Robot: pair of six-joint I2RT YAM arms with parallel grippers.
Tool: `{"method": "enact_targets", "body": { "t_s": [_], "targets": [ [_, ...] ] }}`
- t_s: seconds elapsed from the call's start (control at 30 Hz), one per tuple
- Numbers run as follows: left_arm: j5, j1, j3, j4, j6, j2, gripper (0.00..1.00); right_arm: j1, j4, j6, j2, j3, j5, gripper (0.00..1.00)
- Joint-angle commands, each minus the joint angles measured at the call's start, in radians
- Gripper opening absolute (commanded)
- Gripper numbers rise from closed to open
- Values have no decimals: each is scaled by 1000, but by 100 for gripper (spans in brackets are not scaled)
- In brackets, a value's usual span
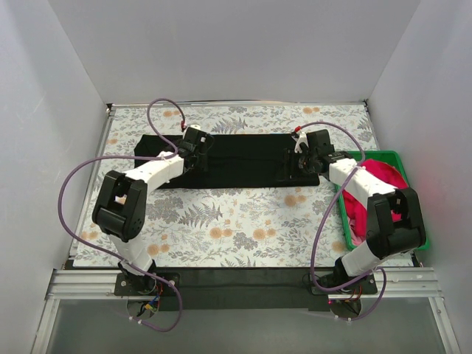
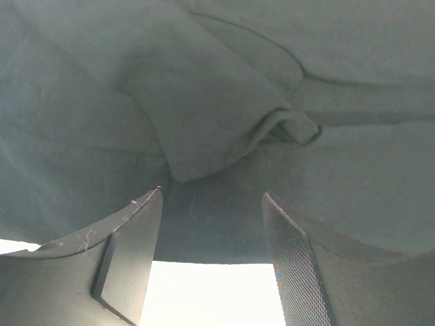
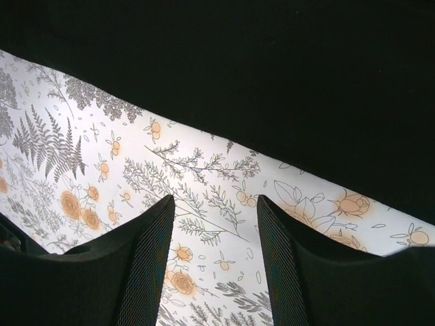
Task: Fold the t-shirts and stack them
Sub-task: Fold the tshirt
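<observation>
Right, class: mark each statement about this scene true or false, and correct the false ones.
1. The black shirt lies spread on the table. True.
2. The red shirt lies on the black shirt. False: it is in the crate.
3. The left gripper and the right gripper are both open. True.
4. The crate stands at the table's left side. False: it is at the right side.
5. The right gripper holds the black shirt. False: it grips nothing; bare table shows between its fingers.
</observation>
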Motion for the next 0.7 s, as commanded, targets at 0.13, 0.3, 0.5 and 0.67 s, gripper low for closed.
{"method": "enact_targets", "body": {
  "t_s": [0.13, 0.3, 0.5, 0.67],
  "targets": [
    [-105, -33, 3, 171, 232, 52, 54, 1, 32, -8, -55, -27, -19, 50],
    [-117, -35, 15, 186, 267, 90, 47, 1, 30, -9, -72, -38, -9, 50],
    [-96, -38, -16, 180, 268, 86, 39, 1, 30, -6, -77, -46, -4, 50],
    [-100, -39, -23, 171, 268, 84, 24, 1, 30, -6, -74, -41, -6, 50]
  ]
}}
